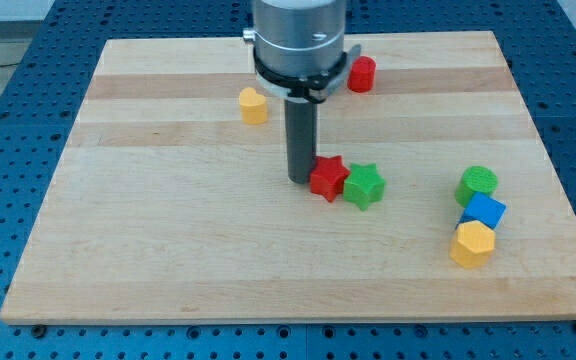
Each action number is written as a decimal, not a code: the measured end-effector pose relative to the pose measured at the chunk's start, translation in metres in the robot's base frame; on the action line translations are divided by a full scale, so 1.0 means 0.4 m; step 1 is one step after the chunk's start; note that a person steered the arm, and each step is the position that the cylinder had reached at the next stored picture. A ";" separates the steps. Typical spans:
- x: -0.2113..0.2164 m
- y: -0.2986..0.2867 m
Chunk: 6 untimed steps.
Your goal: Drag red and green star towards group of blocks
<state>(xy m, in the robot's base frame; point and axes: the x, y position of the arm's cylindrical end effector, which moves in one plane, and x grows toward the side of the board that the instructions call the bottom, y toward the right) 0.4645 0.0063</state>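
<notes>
A red star point(328, 178) lies near the middle of the wooden board, touching a green star point(364, 186) on its right. My tip point(299, 180) stands at the red star's left side, touching or nearly touching it. A group of blocks sits at the view's right: a green cylinder point(478, 184), a blue cube point(484, 211) below it and a yellow hexagon point(473, 243) lowest, all close together. The stars are apart from this group, to its left.
A yellow block point(253, 104) lies at the upper left of the arm. A red cylinder point(362, 74) lies near the board's top edge, right of the arm body point(299, 40). The wooden board point(168, 250) rests on a blue perforated table.
</notes>
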 end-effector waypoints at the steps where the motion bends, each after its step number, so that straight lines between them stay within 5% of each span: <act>1: 0.037 0.052; 6: 0.110 0.158</act>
